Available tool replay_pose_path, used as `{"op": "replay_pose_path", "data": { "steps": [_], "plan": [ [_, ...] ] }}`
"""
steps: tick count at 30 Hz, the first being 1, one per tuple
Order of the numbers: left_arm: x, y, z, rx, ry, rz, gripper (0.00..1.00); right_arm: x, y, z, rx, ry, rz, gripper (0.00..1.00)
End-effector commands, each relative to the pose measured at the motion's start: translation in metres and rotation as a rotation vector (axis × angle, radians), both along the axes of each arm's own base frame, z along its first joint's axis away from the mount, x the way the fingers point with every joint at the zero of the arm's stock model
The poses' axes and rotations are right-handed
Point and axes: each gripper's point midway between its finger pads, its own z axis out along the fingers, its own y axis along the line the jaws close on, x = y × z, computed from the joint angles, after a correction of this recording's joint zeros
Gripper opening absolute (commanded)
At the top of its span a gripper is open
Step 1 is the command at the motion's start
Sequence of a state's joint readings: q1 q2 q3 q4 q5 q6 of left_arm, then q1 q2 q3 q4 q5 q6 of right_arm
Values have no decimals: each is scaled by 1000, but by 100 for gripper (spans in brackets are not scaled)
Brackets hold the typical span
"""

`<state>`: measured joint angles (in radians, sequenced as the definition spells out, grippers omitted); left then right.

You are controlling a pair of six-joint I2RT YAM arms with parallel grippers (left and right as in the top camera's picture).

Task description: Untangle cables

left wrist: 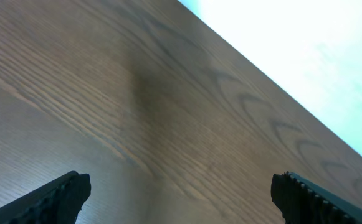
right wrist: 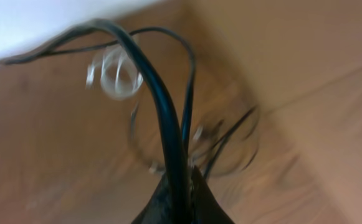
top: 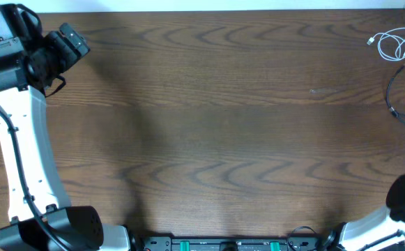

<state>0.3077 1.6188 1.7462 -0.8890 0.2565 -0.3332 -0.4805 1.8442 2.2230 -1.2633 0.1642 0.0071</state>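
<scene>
The left claw [left wrist: 181, 190] gapes wide, empty, above the surface [top: 223, 104]; the right claw [right wrist: 182, 202] is clamped on a black cable [right wrist: 159, 99].

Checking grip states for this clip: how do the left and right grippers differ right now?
The left gripper stands wide open; the right gripper is shut. The left gripper holds nothing, with only bare table beneath it; the right gripper clamps a black cable that arches up from its tips. Both are over the same wooden table.
</scene>
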Motion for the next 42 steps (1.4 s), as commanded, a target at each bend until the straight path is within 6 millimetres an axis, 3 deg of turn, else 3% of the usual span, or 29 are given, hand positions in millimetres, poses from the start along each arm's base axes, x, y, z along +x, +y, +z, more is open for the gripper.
{"op": "replay_pose_path", "data": {
  "steps": [1,5,10,14,21,30,31,33,34,36,39,42],
  "plan": [
    [7,-6,-18,-9,40,-23,97,-1,10,-45,160,93,-41,1],
    [13,-13,-29,-16,67,-42,97,-10,14,-102,259,289,-51,1],
    [19,-20,-45,-26,102,-61,97,-16,18,-159,351,473,-50,1],
    [21,-24,-51,-30,118,-71,97,-17,13,-190,386,546,-64,1],
    [23,-25,-51,-28,112,-74,97,-15,-27,-206,405,467,-149,1],
    [26,-27,-50,-26,102,-79,97,-19,-50,-204,416,407,-169,3],
    [26,-27,-49,-25,101,-79,97,-19,-50,-204,417,404,-169,16],
    [26,-29,-49,-25,102,-83,97,-19,-50,-204,420,404,-169,65],
    [27,-29,-49,-25,100,-84,97,-19,-49,-204,422,405,-169,80],
    [29,-31,-48,-22,93,-89,97,-18,-46,-201,437,393,-160,99],
    [31,-31,-46,-18,78,-90,97,-14,-43,-187,440,350,-146,99],
    [35,-30,-43,-10,58,-94,97,-11,-40,-158,420,282,-129,99]
  ]
}}
